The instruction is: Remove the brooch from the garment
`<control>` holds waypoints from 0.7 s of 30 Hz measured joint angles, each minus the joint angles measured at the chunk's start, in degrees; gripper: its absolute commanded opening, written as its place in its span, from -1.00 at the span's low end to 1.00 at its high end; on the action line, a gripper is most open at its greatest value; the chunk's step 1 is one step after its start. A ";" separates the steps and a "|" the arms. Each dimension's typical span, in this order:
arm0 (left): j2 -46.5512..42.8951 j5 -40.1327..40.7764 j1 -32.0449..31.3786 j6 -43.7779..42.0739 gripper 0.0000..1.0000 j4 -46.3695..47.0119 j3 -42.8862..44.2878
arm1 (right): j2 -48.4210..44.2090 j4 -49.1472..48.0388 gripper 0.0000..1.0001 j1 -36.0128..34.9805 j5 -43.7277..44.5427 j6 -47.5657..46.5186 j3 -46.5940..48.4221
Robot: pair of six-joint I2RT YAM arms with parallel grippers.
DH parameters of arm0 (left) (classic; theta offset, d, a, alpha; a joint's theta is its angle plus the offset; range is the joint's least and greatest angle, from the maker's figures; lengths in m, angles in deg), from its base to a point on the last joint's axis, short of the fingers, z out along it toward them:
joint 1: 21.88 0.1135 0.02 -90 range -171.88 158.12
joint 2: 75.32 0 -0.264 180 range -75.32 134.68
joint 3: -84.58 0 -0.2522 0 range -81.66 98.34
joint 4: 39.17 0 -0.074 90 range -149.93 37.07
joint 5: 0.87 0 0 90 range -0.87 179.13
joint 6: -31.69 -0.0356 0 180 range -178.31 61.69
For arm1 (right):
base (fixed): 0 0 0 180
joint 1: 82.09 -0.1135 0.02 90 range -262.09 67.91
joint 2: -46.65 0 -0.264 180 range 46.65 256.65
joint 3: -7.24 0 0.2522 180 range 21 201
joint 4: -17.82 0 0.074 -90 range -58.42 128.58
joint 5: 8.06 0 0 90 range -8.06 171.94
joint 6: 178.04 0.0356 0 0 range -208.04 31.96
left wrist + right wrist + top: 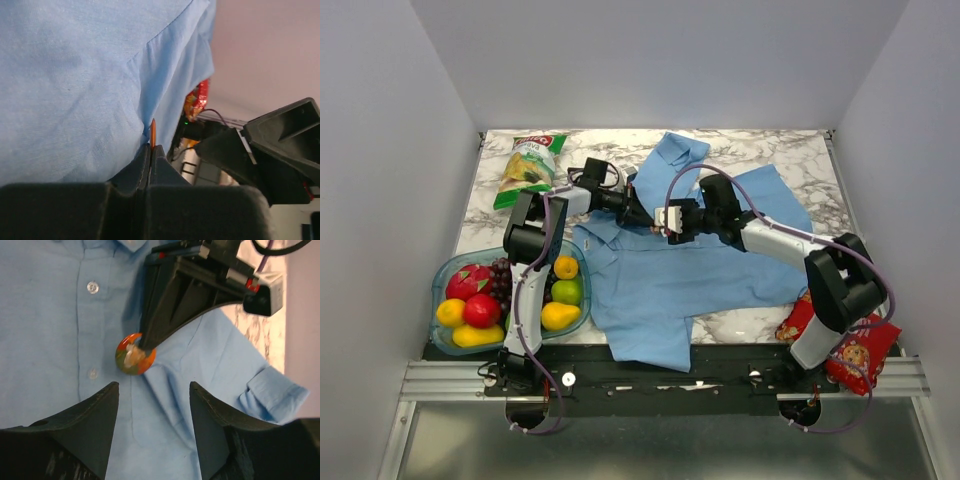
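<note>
While our left gripper (146,340) pinches the brooch (135,355) beside the shirt's (45,330) buttons (92,287), our right gripper (152,390) hovers spread above it. We judge the pull comes next, with the shirt held down.

Readable text: none that you can make out in any of the three views.
Bag lettering: the green and white bag (528,170) carries a red logo patch near its top and dark print below, all too small for you to read (it shows in the top view only).
Packet print: the red packet (865,352) has pictures on its face, but you get no legible words.
</note>
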 measured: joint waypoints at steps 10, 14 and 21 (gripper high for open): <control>-0.28 -5.09 0.04 21.03 -1.00 22.12 -4.90 | 3.74 -3.72 0.27 -1.81 -1.20 -5.01 0.02; -0.28 -5.53 0.00 23.08 -1.00 24.04 -4.90 | 3.74 -4.22 0.09 -2.47 -0.63 -5.79 -0.09; -0.28 -5.55 0.02 24.35 -0.89 25.05 -4.90 | 3.76 -9.70 -0.33 -3.23 3.74 -3.72 -1.38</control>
